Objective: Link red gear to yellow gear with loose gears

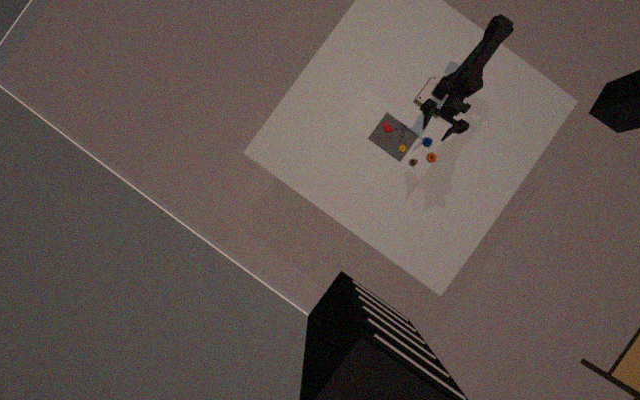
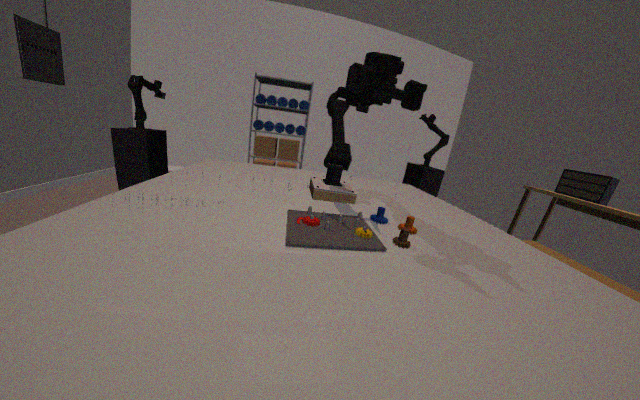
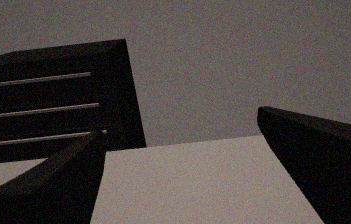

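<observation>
Three loose gears, blue [image 1: 427, 142] [image 2: 379, 219], orange [image 1: 431, 157] [image 2: 408, 228] and brown [image 1: 413, 162] [image 2: 402, 243], stand on the pale table [image 1: 315, 140] [image 2: 165, 300] [image 3: 191, 185], out past the tips of the jaws and beside the grey board [image 1: 382, 140] [image 2: 315, 240]. Their upright stems probably serve as handles, giving the jaws something to pinch from above. On the board, the red gear [image 1: 388, 129] [image 2: 310, 221] and yellow gear [image 1: 402, 150] [image 2: 364, 232] sit apart, with bare pegs between them, presumably so that loose gears can bridge the gap. The gripper [image 1: 433, 134] [image 3: 181, 126] is spread wide with nothing between its fingers. The arm [image 1: 470, 72] [image 2: 337, 127] rises from its base and reaches forward, the gripper high above the table and pointing outward rather than down; the wrist camera looks between the fingers to the table's far edge and a dark cabinet [image 1: 345, 330] [image 3: 121, 100]. Grasping likely calls for tilting down and lowering.
</observation>
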You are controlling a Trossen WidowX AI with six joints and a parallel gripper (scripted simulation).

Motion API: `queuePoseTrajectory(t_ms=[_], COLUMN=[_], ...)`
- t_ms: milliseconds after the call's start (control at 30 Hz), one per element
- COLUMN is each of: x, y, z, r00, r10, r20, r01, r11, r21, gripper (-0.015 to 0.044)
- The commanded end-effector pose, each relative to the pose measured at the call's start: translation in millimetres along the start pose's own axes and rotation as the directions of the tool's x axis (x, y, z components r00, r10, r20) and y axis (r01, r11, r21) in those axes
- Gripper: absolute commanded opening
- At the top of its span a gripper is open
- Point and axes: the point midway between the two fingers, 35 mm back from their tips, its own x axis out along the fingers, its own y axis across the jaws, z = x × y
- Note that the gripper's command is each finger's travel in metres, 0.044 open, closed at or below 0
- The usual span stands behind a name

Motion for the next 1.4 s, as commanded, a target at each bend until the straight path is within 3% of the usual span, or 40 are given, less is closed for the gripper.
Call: queuePoseTrajectory(t_ms=[0,167,400,500,600,667,733,1367], x=[2,32,40,31,12,-4,-16,-22], y=[1,38,95,115,133,143,149,148], z=[-2,-57,-140,-172,-204,-223,-233,-257], r00=[1.0,0.936,0.664,0.502,0.288,0.136,0.038,0.025], r10=[0.004,0.1,0.17,0.158,0.112,0.061,0.019,0.014], r20=[-0.013,-0.339,-0.728,-0.85,-0.951,-0.989,-0.999,-1.0], r01=[-0.004,-0.038,0.048,0.132,0.254,0.328,0.369,0.374], r11=[1.0,0.982,0.962,0.958,0.949,0.939,0.929,0.927], r21=[0.007,0.183,0.268,0.256,0.188,0.103,0.032,0.022], gripper=[0.0426,0.044,0.044,0.044,0.044,0.044,0.044,0.044])
